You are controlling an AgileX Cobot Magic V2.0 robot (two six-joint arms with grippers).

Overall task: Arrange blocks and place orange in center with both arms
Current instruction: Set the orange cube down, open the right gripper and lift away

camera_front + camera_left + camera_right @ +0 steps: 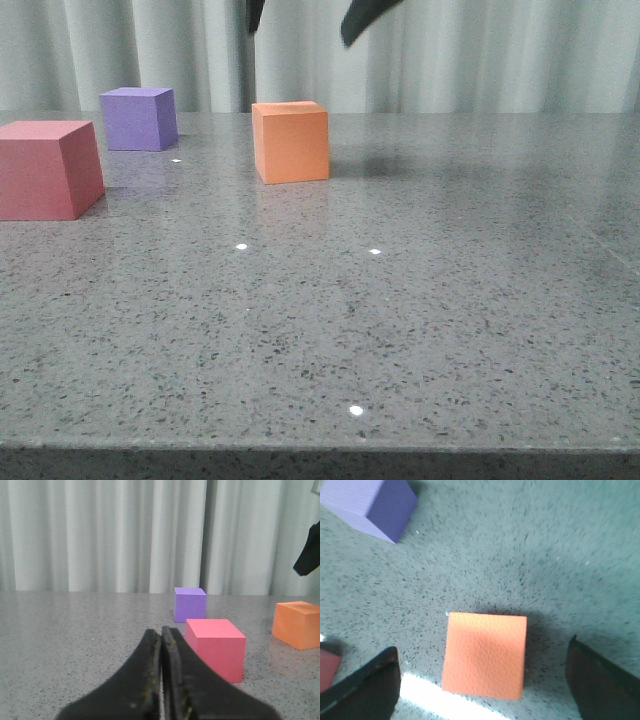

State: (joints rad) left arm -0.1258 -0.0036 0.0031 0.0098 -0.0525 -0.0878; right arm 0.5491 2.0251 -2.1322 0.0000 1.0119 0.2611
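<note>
The orange cube (291, 141) sits on the table at the middle back. The purple cube (138, 118) stands to its left near the curtain, and the red-pink cube (45, 168) is at the far left, nearer the front. My right gripper (305, 18) hangs open above the orange cube. In the right wrist view the gripper (482, 647) has its fingers spread to either side of the orange cube (485, 655), well above it. My left gripper (162, 632) is shut and empty, low over the table, just short of the red-pink cube (216, 647). It is out of the front view.
The grey speckled table (400, 320) runs to a front edge near the camera. A pale curtain (500, 50) hangs behind it. The purple cube (190, 604) and the orange cube (298, 624) show beyond the left gripper.
</note>
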